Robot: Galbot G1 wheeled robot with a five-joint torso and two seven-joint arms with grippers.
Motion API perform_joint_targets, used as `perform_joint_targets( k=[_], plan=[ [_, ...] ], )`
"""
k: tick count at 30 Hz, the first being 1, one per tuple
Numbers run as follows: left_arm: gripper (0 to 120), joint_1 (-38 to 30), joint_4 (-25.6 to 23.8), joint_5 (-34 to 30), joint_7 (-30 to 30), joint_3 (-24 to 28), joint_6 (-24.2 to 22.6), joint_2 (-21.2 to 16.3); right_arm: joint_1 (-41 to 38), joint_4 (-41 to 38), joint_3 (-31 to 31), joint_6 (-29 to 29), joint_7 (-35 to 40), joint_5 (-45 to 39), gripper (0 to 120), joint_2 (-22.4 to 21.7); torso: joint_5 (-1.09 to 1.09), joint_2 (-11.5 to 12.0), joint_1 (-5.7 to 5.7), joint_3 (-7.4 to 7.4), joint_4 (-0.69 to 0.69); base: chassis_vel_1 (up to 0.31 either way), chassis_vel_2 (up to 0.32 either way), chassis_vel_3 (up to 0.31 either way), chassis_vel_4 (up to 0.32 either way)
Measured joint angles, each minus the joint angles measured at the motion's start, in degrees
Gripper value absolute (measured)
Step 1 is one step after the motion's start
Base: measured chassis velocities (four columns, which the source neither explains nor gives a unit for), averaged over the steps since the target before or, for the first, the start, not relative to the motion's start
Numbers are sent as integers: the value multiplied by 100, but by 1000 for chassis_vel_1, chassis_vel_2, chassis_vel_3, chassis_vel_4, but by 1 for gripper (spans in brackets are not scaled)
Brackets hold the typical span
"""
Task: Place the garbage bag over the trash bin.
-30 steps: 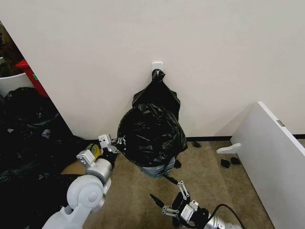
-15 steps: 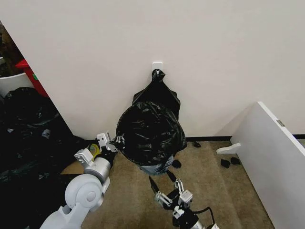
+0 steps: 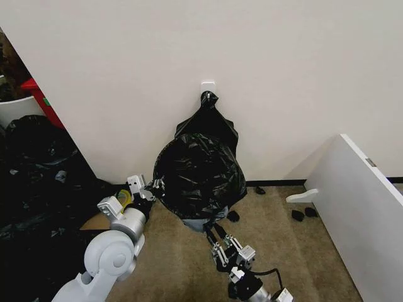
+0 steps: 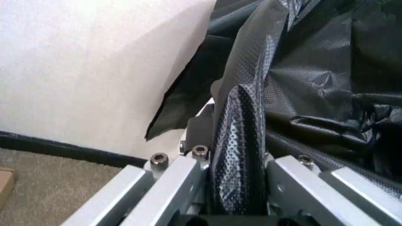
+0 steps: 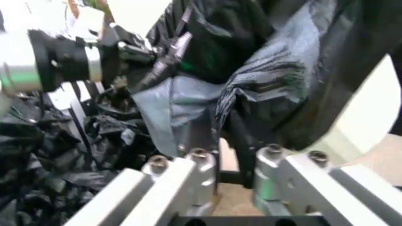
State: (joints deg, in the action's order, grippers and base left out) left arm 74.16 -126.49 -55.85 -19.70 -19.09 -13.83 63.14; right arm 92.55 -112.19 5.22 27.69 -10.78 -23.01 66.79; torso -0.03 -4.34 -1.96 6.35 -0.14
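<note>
Item: garbage bag (image 3: 200,176), draped over the trash bin (image 3: 203,223) below the white wall hook (image 3: 208,85). We logged left gripper (image 3: 153,187) clamping bag film and right gripper (image 3: 213,231), jaws still closing.

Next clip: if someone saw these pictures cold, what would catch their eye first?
First the garbage bag, a glossy black mass bulging over the trash bin against the white wall, under a black bag bundle hanging from a white hook. Then the two grippers at it: the left gripper clamped on the bag's left edge, the right gripper closing on a fold at its lower front. A heap of black plastic fills the left side.
</note>
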Motion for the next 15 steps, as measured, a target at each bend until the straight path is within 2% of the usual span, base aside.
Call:
perform_joint_targets(
  k=[1,9,13,14,15],
  plan=[
    [1,2,-15,-6,-5,0,-1,-6,-15,26,31,4,17,26,0,-2,0,0,0,0,0,0,0,0,0],
    [1,4,-91,-74,-28,-16,-15,-36,-93,181,165,97,-77,228,0,2,0,0,0,0,0,0,0,0,0],
    [1,5,-204,-164,-64,-32,-97,-58,-238,571,396,407,-477,829,0,13,0,0,0,0,0,0,0,0,0],
    [1,8,-249,-195,-83,-32,-134,-62,-308,695,475,510,-513,1114,0,26,0,0,0,0,-1,0,0,0,0],
    [1,18,-324,-234,-112,-34,-211,-64,-441,921,623,657,-430,1781,0,64,0,0,0,0,0,0,0,0,0]
  ],
)
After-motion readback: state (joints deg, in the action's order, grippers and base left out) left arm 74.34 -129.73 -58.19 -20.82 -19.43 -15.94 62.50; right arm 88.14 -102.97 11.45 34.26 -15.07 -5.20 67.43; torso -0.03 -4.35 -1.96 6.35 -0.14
